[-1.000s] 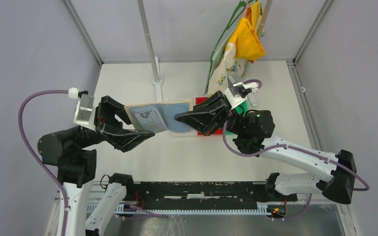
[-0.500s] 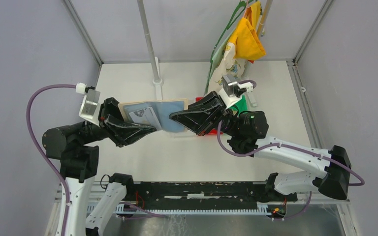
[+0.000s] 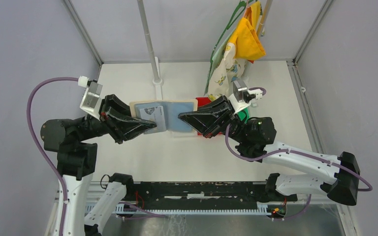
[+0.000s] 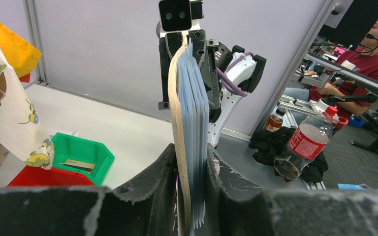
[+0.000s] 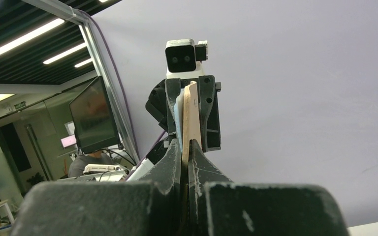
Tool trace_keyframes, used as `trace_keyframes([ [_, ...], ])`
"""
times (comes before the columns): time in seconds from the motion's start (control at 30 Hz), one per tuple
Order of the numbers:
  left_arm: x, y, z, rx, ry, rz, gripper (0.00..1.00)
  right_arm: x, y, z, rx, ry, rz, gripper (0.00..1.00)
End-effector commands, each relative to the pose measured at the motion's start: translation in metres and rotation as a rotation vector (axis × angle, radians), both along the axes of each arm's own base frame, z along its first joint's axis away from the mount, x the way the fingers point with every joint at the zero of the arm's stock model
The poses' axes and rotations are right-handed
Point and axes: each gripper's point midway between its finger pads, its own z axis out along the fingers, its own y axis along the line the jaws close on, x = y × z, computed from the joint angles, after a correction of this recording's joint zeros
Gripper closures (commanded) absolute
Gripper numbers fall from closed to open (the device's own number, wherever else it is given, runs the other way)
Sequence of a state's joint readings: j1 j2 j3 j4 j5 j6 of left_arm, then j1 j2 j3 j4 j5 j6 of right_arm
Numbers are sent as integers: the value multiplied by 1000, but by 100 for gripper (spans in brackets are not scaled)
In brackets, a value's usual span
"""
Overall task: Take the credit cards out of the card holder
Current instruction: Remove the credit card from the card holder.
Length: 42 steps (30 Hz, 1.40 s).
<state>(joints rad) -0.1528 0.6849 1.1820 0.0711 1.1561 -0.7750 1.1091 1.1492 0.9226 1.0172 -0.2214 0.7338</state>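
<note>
The card holder (image 3: pixel 177 118) hangs open above the table, tan rim around pale blue-grey panels, held between both grippers. A pale grey-white credit card (image 3: pixel 151 113) sits in its left half. My left gripper (image 3: pixel 150 125) is shut on the left half, over the card pockets. My right gripper (image 3: pixel 182 117) is shut on the right edge. In the left wrist view the holder (image 4: pixel 179 123) is edge-on between my left gripper's (image 4: pixel 193 164) jaws, with my right gripper (image 4: pixel 189 49) at the far end. In the right wrist view its tan edge (image 5: pixel 191 113) stands in my right gripper (image 5: pixel 185 147).
A red bin (image 3: pixel 202 102) and a green bin (image 3: pixel 244 112) lie under the right arm; the green bin (image 4: pixel 81 157) holds a small tan item. Yellow-and-white cloths (image 3: pixel 236 44) hang at the back right. A white pole (image 3: pixel 150 44) stands behind the holder.
Both arms have moved the open holder only slightly over the last half second. The left gripper has closed on the holder; the right grip is unchanged.
</note>
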Motion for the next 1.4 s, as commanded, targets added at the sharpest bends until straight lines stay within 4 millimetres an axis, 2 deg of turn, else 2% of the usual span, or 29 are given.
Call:
trace_keyframes([
  [0.0, -1, 0, 9, 2, -20, -6, 71, -6, -15, 17, 67, -10, -2, 99],
  [0.07, 2, -1, 7, 1, 1, -3, 76, -7, -15, 17, 68, -1, 12, 96],
  [0.1, 5, -1, 5, 1, 17, 0, 79, -8, -14, 16, 67, 1, 22, 90],
  [0.17, 8, -1, 4, 2, 34, 6, 85, -9, -12, 14, 58, 5, 39, 70],
  [0.23, 11, -2, 3, 7, 51, 7, 88, -8, -12, 11, 40, 7, 29, 58],
  [0.37, 24, -1, -7, 49, 121, 49, 90, 19, -15, 5, -94, 31, -131, 32],
  [0.4, 29, 0, -11, 65, 136, 68, 90, 27, -21, 10, -113, 36, -190, 30],
  [0.53, 43, 0, -27, 110, 215, 100, 92, 67, -49, 21, -246, 99, -459, 30],
  [0.57, 46, 1, -30, 117, 226, 109, 92, 72, -58, 23, -265, 98, -515, 31],
  [0.63, 50, 1, -37, 130, 255, 119, 93, 70, -67, 34, -257, 69, -538, 33],
  [0.7, 53, 0, -43, 144, 279, 114, 94, 58, -56, 39, -271, 22, -467, 35],
  [0.77, 56, 0, -48, 161, 313, 113, 94, 45, -34, 36, -323, -17, -349, 34],
  [0.83, 59, 0, -51, 180, 324, 110, 95, 33, -7, 22, -396, -35, -211, 33],
  [0.9, 61, 0, -54, 197, 332, 103, 96, 25, 13, 6, -450, -38, -113, 33],
  [0.97, 58, -1, -54, 201, 338, 78, 97, 22, 23, -9, -483, -26, -56, 33],
  [1.1, 47, -4, -49, 194, 331, 15, 98, 18, 28, -29, -495, -2, -8, 34],
  [1.37, 28, -6, -32, 171, 293, -81, 98, 19, 27, -47, -513, 44, 26, 40],
])
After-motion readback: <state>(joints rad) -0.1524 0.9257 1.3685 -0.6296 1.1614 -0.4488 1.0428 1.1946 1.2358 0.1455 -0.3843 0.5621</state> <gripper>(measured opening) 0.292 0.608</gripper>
